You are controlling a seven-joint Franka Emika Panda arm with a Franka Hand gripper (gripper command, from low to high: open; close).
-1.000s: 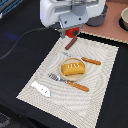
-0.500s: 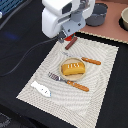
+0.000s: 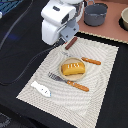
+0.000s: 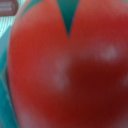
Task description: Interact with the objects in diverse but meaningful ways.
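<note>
Pincer (image 3: 67, 45) is hanging under the white arm at the upper middle of the exterior frame, over the far edge of the striped mat (image 3: 102, 75); its jaws are hiding behind the arm's body, but they are partly open, holding the tomato. A sausage (image 3: 72, 42) is showing right beside the tip, tilted, and it is not being gripped. In the wrist view a tomato (image 4: 70, 70) is filling nearly the whole frame, blurred, so it is lying very close under the camera; no fingers are showing there. The exterior view is showing only a small red bit of the tomato at the tip.

As for progress, little looks settled: the loaf (image 3: 73, 69) is sitting at the centre of the mat, and the fish (image 3: 41, 89) is lying at the lower left corner, well apart from the pincer. Both seem untouched, so most of the handling is probably waiting to be done, with the tomato seeming the item in hand
</note>
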